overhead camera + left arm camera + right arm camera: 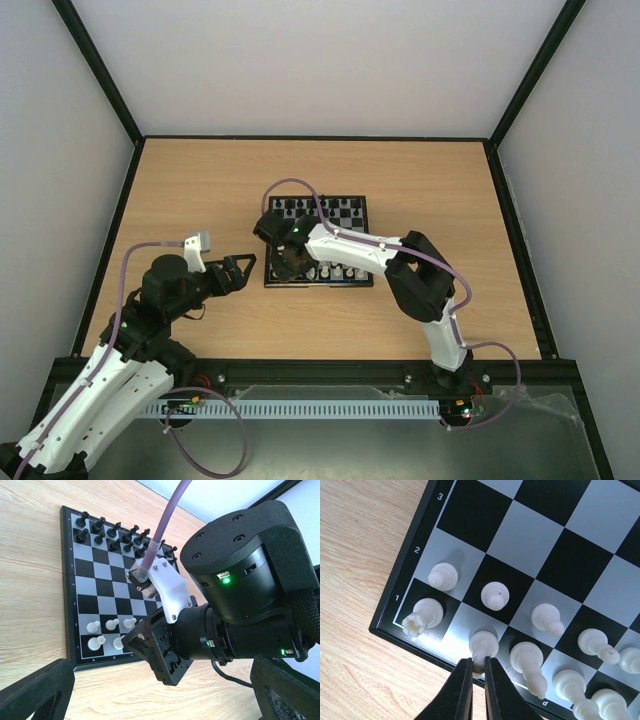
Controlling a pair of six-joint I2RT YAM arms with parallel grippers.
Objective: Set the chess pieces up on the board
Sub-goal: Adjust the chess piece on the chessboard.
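The board [545, 555] lies mid-table, also seen from above as the board [345, 212]. Cream-white chess pieces fill its near-left corner: a rook [422, 616] on the corner square, pawns [495, 595] one row further in, and a taller piece [527, 660] to the right. My right gripper [479, 662] is shut on the top of the white piece [484, 645] standing on the square beside the rook. From above, the right gripper [290, 262] hangs over the board's near-left corner. My left gripper [245, 270] stands open and empty just left of the board.
Black pieces [112, 532] fill the board's two far rows. In the left wrist view the right arm's wrist [240, 590] and its purple cable [167, 515] fill the right half. Bare wooden table [200, 190] surrounds the board, with dark frame rails along its edges.
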